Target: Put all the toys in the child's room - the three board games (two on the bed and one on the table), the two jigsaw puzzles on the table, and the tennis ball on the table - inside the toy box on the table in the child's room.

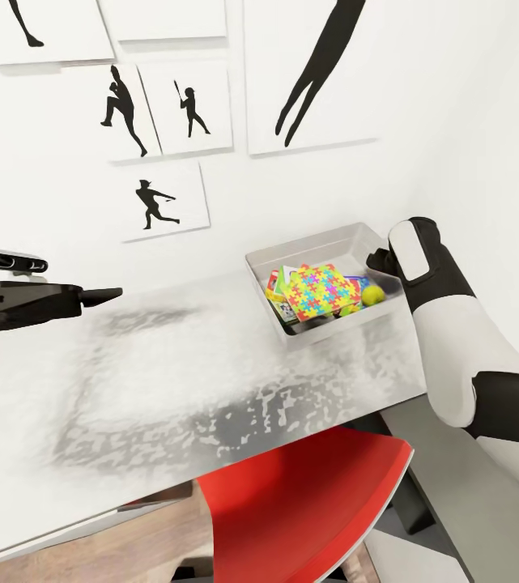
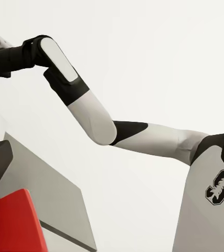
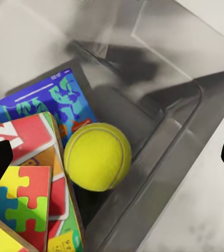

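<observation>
Nearest is a red chair [image 1: 308, 502], pushed partly under the grey mottled table [image 1: 170, 389]. The left gripper [image 1: 101, 296] hangs over the table's left side, and I cannot tell whether it is open. Farther back, the toy box [image 1: 324, 255] stands on the table by the white wall [image 1: 453, 146]. Inside lie a jigsaw puzzle [image 1: 320, 291] on top of the board games [image 3: 56, 102], with the tennis ball [image 3: 97, 156] beside them. The right gripper [image 3: 112, 157] hovers above the ball, jaws wide apart and empty. Black silhouette pictures [image 1: 166, 198] hang on the wall.
</observation>
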`<state>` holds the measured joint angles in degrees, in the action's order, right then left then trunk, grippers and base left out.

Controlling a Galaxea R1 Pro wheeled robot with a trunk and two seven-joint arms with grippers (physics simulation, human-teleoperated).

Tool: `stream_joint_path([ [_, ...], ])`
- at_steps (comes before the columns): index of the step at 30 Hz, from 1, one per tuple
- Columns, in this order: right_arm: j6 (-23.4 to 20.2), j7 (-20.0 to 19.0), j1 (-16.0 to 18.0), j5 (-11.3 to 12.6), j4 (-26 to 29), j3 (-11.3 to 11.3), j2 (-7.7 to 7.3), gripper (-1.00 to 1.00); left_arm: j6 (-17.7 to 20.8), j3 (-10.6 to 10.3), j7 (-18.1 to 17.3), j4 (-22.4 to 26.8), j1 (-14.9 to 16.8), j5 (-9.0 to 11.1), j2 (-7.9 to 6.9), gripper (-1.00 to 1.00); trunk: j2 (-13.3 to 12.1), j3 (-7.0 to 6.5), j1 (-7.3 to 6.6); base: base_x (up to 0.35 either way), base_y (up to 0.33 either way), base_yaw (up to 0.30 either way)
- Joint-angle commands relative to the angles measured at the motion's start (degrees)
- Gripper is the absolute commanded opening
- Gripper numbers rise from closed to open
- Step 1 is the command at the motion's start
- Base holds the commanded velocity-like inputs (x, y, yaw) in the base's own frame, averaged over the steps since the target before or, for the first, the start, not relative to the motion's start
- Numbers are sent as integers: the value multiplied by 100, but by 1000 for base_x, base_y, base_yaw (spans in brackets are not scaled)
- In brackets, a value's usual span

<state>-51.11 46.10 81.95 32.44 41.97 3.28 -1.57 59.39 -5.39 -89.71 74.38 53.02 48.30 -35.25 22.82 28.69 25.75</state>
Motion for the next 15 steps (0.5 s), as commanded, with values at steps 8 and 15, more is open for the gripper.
stream_joint_path([
  [8, 13, -2, -21, 59, 73, 2, -7, 100, 61, -15, -29, -2, 7, 4, -8, 100, 10, 9, 3, 0, 0, 0],
  [15, 15, -12, -36, 60, 83, 6, 4, 100, 61, -15, -29, -2, 7, 6, -8, 100, 10, 9, 3, 0, 0, 0],
])
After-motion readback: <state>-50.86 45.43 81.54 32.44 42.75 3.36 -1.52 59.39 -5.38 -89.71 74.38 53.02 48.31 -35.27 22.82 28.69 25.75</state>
